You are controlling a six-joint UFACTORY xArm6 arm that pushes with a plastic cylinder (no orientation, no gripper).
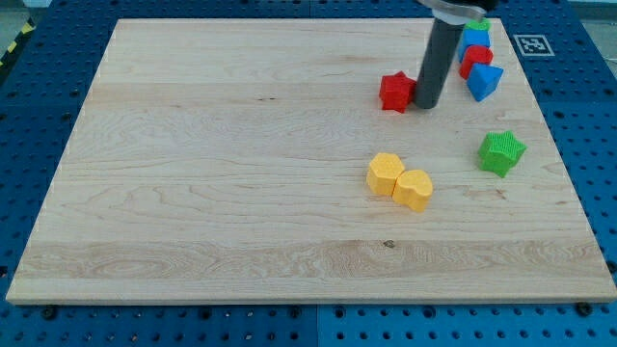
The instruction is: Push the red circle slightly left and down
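Observation:
The red circle point(476, 59) sits near the view's top right, between a blue block point(475, 40) above it and a blue triangle point(484, 81) below it. A green block point(481, 25) peeks out above the blue one, partly hidden by the arm. My tip point(425, 105) rests on the board left of and below the red circle, touching or almost touching the right side of a red star point(395, 92). The rod rises from the tip to the view's top edge.
A green star point(501, 152) lies at the right, below the blue triangle. A yellow hexagon point(386, 173) and a yellow heart-like block point(414, 189) touch each other near the middle right. The wooden board point(241, 173) lies on a blue pegboard; a marker tag point(531, 44) is at top right.

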